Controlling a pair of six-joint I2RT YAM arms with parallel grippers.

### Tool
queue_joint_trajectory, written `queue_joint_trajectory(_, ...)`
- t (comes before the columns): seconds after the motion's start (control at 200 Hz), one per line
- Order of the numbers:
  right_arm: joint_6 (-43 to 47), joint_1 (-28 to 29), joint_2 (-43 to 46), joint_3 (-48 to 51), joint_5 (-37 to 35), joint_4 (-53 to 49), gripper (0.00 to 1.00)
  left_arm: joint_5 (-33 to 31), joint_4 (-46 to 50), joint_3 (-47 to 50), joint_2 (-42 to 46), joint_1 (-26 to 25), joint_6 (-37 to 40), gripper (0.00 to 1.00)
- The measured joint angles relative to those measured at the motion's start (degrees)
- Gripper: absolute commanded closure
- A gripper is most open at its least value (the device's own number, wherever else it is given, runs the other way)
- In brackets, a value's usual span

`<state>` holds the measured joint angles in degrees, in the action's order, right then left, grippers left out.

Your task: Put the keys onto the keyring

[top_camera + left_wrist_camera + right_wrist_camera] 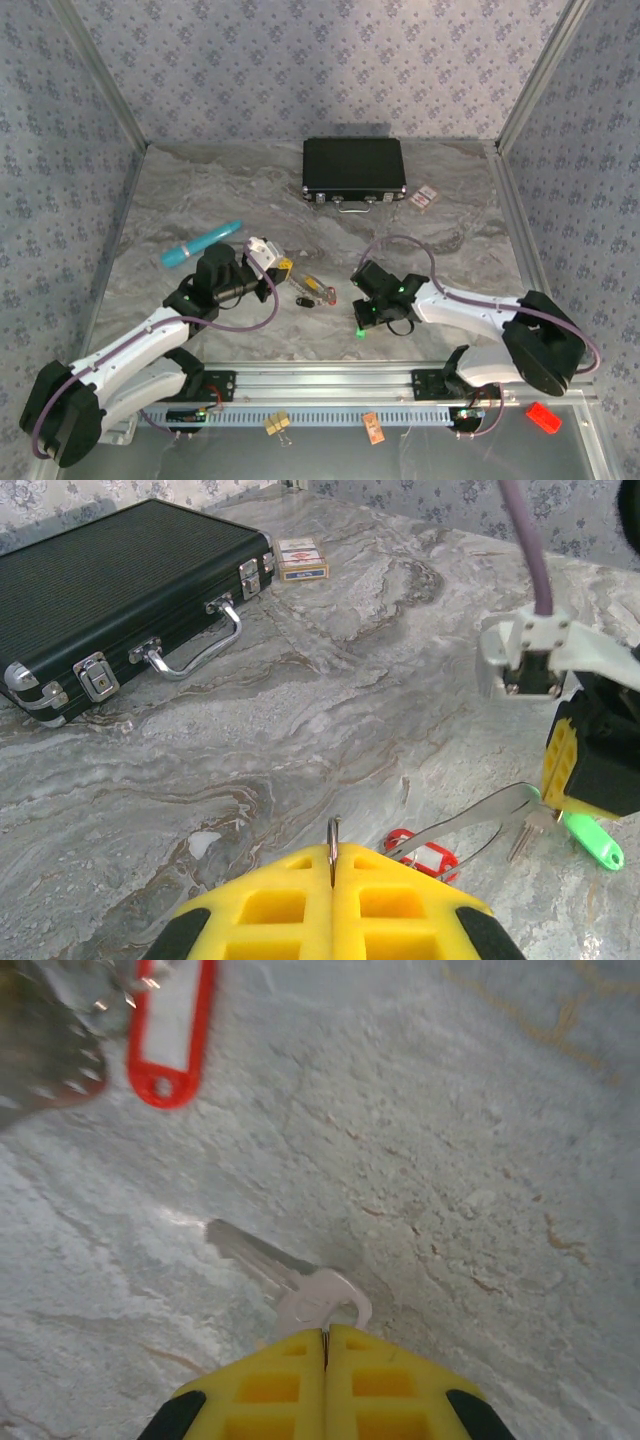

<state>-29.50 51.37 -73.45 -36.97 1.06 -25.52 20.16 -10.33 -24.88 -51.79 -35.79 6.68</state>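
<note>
Your left gripper (333, 865) is clamped on the thin grey metal keyring (332, 835), held edge-on, and your right gripper (325, 1340) pinches a green-tagged silver metal key (290, 1275) by its head, blade pointing to 10 o'clock. This looks like the threading step: next, the key's hole likely needs lining up with the ring's split. The grey marbled tabletop (200, 200) sits within blue-grey floral walls (300, 60), with a black ribbed hard case (353, 168) at 12 o'clock.

Keyring (332, 842) upright, edge-on, pinched; silver key (290, 1278) held, blade forward; red-tagged key (425, 858) flat.
</note>
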Motion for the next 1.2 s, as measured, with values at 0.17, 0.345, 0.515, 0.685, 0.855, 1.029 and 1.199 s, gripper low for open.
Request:
queue_joint_trajectory(0.17,5.2,1.51,7.61,-1.14,-4.31,-0.02,1.0,0.02,1.7,-0.98,0.04,0.0,0.44,1.0)
queue_joint_trajectory(0.345,13.99,0.79,15.54,-1.11,-4.42,3.54,1.0,0.28,4.39,-3.04,0.04,-0.02,1.79,1.0)
queue_joint_trajectory(0.515,25.14,0.28,20.22,-0.94,0.55,8.13,1.0,1.66,6.19,-4.7,0.0,-0.2,3.93,1.0)
queue_joint_trajectory(0.685,35.04,0.28,23.37,0.24,6.34,11.23,1.0,1.97,6.29,-5.09,0.0,-2.23,6.95,1.0)
queue_joint_trajectory(0.855,40.04,0.28,23.8,0.28,11.3,12.55,1.0,3.45,6.4,-5.11,0.0,-3.39,8.9,1.0)
queue_joint_trajectory(1.029,42.49,0.28,22.88,-0.11,16.17,12.52,1.0,7.39,7.48,-5.42,-0.09,-4.04,9.18,1.0)
queue_joint_trajectory(1.199,42.95,0.24,20.06,-2.03,19.34,12.96,1.0,11.39,7.76,-5.75,-1.16,-6.43,9.44,1.0)
